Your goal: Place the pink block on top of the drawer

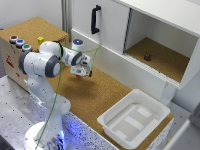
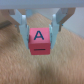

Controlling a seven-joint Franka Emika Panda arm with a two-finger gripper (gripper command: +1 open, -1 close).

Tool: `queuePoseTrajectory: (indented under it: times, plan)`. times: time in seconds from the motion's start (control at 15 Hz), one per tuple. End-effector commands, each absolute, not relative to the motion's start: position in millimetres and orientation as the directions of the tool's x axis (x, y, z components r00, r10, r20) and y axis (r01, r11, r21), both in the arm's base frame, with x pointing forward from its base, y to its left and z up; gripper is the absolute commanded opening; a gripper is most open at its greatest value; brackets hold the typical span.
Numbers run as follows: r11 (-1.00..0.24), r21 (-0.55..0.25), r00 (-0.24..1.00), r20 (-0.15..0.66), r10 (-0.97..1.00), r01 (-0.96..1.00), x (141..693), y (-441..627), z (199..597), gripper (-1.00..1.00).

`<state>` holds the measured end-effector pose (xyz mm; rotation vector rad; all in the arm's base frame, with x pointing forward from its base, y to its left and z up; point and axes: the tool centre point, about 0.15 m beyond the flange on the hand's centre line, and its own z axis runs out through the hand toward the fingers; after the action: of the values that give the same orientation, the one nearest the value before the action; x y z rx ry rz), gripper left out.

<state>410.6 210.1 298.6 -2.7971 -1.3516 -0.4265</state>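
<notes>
Already the pink block (image 2: 40, 41) sits pinched between the two fingers of the gripper (image 1: 79, 71), lifted clear of the cork counter (image 1: 95, 95); the pick-up looks done, and the carry and set-down remain. The drawer (image 1: 22, 45), apparently the cork-topped box at the exterior view's left, lies just beyond the arm. On its top rest a yellow block (image 1: 40, 39) and three round buttons (image 1: 19, 43), leaving bare cork between. A white bin (image 1: 134, 118) sits well away from the drawer.
</notes>
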Motion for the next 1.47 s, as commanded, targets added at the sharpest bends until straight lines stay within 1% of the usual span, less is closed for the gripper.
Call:
queuePoseTrajectory:
  times: [0.0, 0.07, 0.13, 0.2, 0.27, 0.33, 0.47, 0.6, 0.67, 0.8, 1.0, 1.2, 1.33, 1.4]
  plan:
    - [-0.305, 0.306, 0.289, 0.096, 0.952, 0.902, 423, 284, 425, -1.00]
    - [-0.266, 0.316, 0.242, 0.113, 0.964, 0.911, 426, 293, 441, -1.00]
    - [-0.176, 0.319, 0.146, 0.116, 0.982, 0.931, 428, 311, 461, -1.00]
    - [-0.073, 0.292, 0.040, 0.118, 0.992, 0.954, 428, 329, 476, -1.00]
    - [0.002, 0.294, -0.038, 0.118, 0.992, 0.956, 429, 346, 489, -1.00]
    - [0.082, 0.269, -0.116, 0.112, 0.987, 0.960, 429, 360, 496, -1.00]
    - [0.209, 0.251, -0.242, 0.105, 0.965, 0.945, 429, 393, 510, -1.00]
    - [0.315, 0.234, -0.342, 0.083, 0.936, 0.920, 426, 421, 510, -1.00]
    - [0.351, 0.240, -0.376, 0.069, 0.924, 0.905, 426, 434, 509, -1.00]
    - [0.392, 0.209, -0.413, 0.070, 0.908, 0.896, 429, 459, 502, -1.00]
    - [0.379, 0.185, -0.399, 0.085, 0.913, 0.907, 427, 474, 492, -1.00]
    - [0.364, 0.135, -0.379, 0.110, 0.919, 0.922, 409, 469, 484, -1.00]
    - [0.359, 0.085, -0.368, 0.131, 0.921, 0.929, 407, 466, 476, -1.00]
    - [0.350, 0.075, -0.357, 0.134, 0.924, 0.934, 405, 466, 470, -1.00]
